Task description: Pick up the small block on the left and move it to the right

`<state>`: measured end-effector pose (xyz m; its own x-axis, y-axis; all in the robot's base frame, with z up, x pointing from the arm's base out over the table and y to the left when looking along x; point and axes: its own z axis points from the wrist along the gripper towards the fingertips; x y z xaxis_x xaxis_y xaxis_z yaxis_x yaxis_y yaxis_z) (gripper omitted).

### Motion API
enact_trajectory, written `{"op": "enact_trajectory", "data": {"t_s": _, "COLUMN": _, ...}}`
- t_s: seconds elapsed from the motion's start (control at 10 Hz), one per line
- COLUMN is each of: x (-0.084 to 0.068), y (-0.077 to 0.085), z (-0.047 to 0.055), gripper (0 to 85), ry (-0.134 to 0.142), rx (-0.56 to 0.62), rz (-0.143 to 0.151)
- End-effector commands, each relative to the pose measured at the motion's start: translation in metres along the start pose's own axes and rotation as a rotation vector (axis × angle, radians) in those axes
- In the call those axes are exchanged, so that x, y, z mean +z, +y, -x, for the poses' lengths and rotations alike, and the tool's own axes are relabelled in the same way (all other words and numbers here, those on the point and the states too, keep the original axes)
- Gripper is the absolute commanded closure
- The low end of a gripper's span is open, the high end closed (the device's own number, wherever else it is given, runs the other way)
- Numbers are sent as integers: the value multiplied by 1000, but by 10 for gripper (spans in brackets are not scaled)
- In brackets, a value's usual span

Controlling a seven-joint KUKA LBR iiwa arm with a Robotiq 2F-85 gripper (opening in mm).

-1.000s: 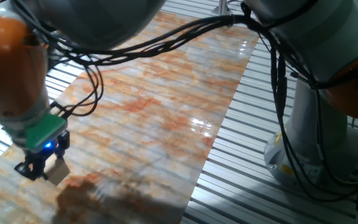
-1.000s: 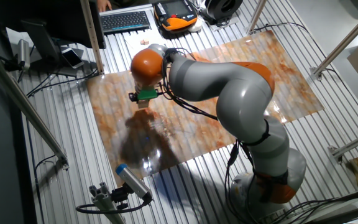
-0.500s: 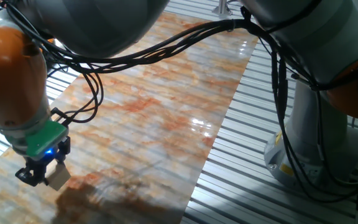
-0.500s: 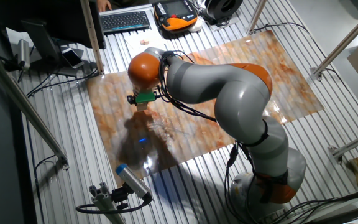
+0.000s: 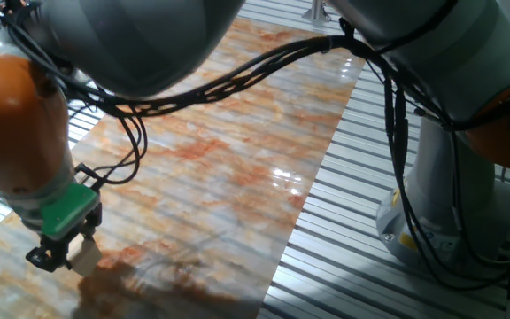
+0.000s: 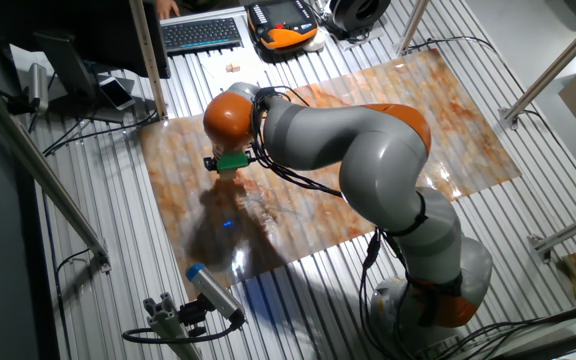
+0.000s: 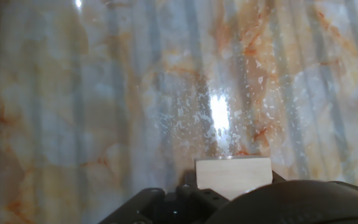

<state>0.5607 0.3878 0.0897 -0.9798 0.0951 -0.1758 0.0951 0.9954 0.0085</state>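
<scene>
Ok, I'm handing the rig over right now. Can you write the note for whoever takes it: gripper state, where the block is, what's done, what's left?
Gripper: shut on the small block, fingers on either side of it.
Block: held in the gripper over the near-left end of the marbled board. The hand view shows its pale face at the fingertips; it is clear of the surface.
Done: the grasp.
Left: carry the block across the board to the right, set it down, open the gripper and withdraw.
</scene>
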Motion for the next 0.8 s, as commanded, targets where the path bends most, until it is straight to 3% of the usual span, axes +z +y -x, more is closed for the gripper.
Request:
{"op": "enact_trajectory", "data": {"t_s": 0.0, "x": 2, "y": 0, "z": 0, "gripper": 850, "ry": -2, "rx": -1, "rz": -1}}
{"op": "enact_trajectory", "data": {"t_s": 0.4, "x": 18, "y": 2, "z": -3, "gripper": 850, "ry": -16, "rx": 1, "rz": -24}}
{"op": "enact_trajectory", "data": {"t_s": 0.7, "x": 25, "y": 2, "z": -4, "gripper": 850, "ry": 7, "rx": 2, "rz": -23}}
